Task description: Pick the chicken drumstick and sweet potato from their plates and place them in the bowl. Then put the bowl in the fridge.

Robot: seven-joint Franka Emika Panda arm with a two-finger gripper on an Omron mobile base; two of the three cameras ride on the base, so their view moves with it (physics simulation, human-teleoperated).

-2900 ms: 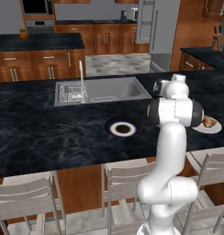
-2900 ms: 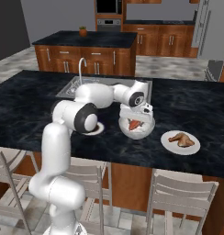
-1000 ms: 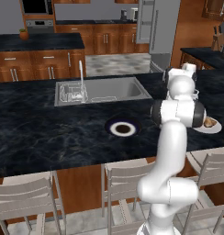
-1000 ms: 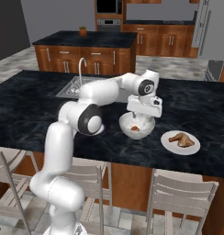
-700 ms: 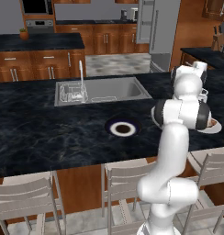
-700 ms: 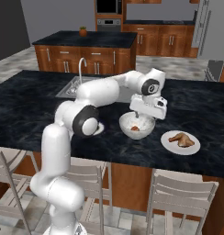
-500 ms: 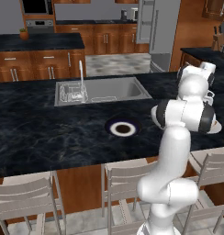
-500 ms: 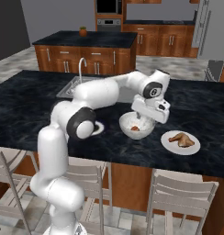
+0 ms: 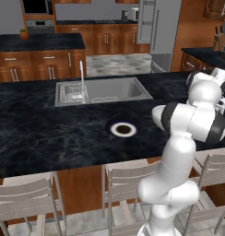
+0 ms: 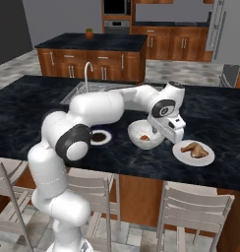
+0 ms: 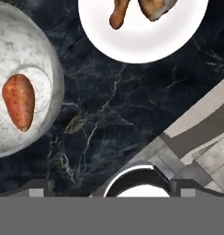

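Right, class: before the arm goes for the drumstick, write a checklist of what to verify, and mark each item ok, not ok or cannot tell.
1. Sweet potato already lies in the bowl: ok.
2. Chicken drumstick sits on its white plate, unobstructed from above: ok.
3. Tool open and holding nothing: ok.
4. Tool centred above the drumstick: not ok; in the hand view the plate lies at the top edge.
5. Bowl stands apart from the plate, with counter between them: ok.
6. Fridge door open for later: cannot tell.
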